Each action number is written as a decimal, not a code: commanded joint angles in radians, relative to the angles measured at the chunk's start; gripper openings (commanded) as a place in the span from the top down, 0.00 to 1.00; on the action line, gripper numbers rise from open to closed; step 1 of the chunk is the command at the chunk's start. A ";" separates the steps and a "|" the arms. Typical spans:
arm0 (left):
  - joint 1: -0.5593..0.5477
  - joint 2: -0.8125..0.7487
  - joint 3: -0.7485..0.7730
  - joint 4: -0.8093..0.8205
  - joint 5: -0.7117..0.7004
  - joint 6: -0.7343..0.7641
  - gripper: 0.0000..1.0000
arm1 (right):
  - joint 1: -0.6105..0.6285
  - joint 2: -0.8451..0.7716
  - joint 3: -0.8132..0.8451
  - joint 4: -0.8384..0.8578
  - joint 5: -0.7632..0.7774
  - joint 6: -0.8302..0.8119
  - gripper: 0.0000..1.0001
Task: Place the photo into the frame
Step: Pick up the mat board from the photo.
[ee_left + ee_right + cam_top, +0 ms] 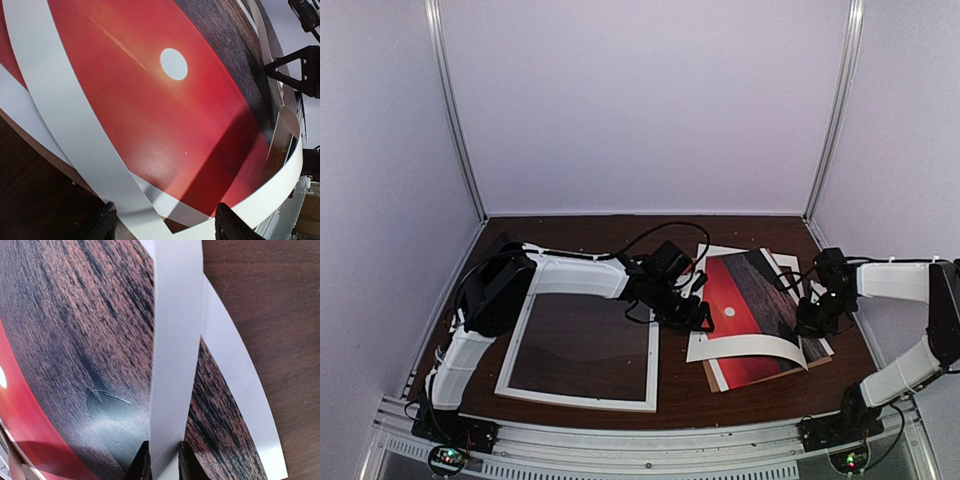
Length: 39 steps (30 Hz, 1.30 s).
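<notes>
Right gripper (161, 462) clamped on curled white mat (175, 340); left gripper (165, 225) spread open opposite. Photo (150, 125) beneath, right of frame (578, 400). Risks creasing mat or dragging photo along if pulled hard.

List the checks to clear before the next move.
1. Right gripper pinching the paper mat border: ok.
2. Mat lifted clear of the photo: not ok, only partly curled up.
3. Left gripper open at the stack's edge: ok.
4. Photo itself gripped: not ok.
5. Frame lying flat on the table: ok.
</notes>
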 commanded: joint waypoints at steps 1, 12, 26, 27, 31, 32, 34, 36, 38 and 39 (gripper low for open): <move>-0.004 -0.009 -0.024 0.037 -0.006 0.014 0.32 | -0.002 0.039 -0.014 -0.017 -0.015 -0.008 0.84; 0.022 -0.085 -0.058 0.004 -0.072 0.052 0.28 | -0.002 -0.007 0.018 -0.068 0.014 -0.023 0.94; 0.064 -0.101 -0.040 0.004 -0.036 0.044 0.18 | -0.002 -0.052 0.069 -0.137 0.039 -0.040 1.00; 0.068 -0.096 -0.037 0.007 -0.022 0.032 0.17 | -0.002 -0.053 0.069 -0.137 0.036 -0.040 1.00; 0.083 -0.079 -0.029 0.009 0.028 -0.030 0.14 | -0.002 -0.059 0.067 -0.137 0.027 -0.036 1.00; 0.085 -0.073 -0.024 0.010 0.045 -0.038 0.14 | -0.002 -0.061 0.068 -0.136 0.024 -0.036 1.00; 0.087 -0.064 -0.015 0.012 0.065 -0.057 0.14 | -0.002 -0.063 0.069 -0.135 0.020 -0.035 1.00; 0.087 -0.051 -0.002 0.008 0.088 -0.079 0.14 | -0.002 -0.063 0.070 -0.136 0.017 -0.035 1.00; 0.087 -0.036 0.012 0.000 0.110 -0.098 0.16 | -0.002 -0.063 0.071 -0.135 0.017 -0.034 1.00; 0.088 -0.029 0.015 0.001 0.119 -0.111 0.17 | -0.002 -0.063 0.070 -0.134 0.014 -0.034 1.00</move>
